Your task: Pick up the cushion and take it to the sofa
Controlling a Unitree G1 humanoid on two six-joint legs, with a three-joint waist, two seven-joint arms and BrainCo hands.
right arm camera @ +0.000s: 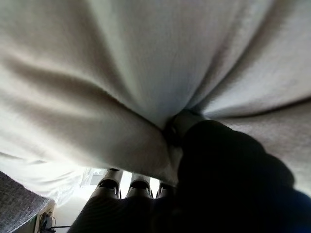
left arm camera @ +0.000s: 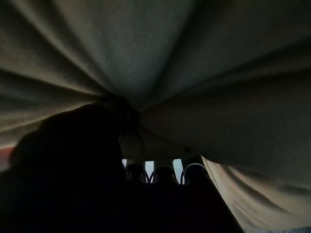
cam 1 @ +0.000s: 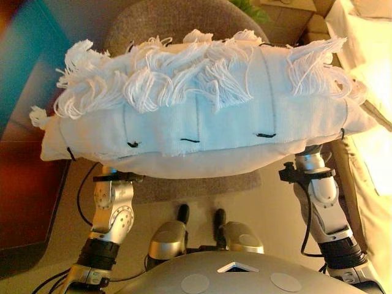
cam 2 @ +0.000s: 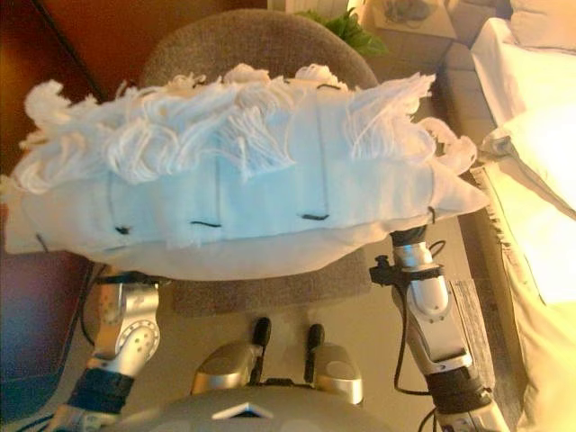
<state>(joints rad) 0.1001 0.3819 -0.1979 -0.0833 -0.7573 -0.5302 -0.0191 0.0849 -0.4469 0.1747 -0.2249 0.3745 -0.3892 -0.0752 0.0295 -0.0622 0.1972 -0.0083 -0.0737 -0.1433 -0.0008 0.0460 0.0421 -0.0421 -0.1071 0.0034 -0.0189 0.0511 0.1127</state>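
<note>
The cushion (cam 1: 202, 122) is white with a shaggy fringe along its top and dark stitches on its front. It is held up level in front of me, above a grey chair. Both hands are under its two ends and hidden in the eye views; only the left forearm (cam 1: 113, 214) and right forearm (cam 1: 324, 202) show. In the left wrist view my left hand (left arm camera: 97, 160) has its thumb pressed into puckered cushion cloth (left arm camera: 204, 73) with its fingers (left arm camera: 163, 172) below. In the right wrist view my right hand (right arm camera: 214, 165) pinches the cloth (right arm camera: 121, 73) the same way.
A round grey upholstered chair (cam 1: 177, 21) stands right behind and below the cushion. A cream sofa or bed with pillows (cam 2: 540, 135) runs along the right. Dark wooden furniture (cam 1: 24, 184) is at the left. A plant (cam 2: 346, 31) and a small table (cam 2: 414, 27) stand at the back.
</note>
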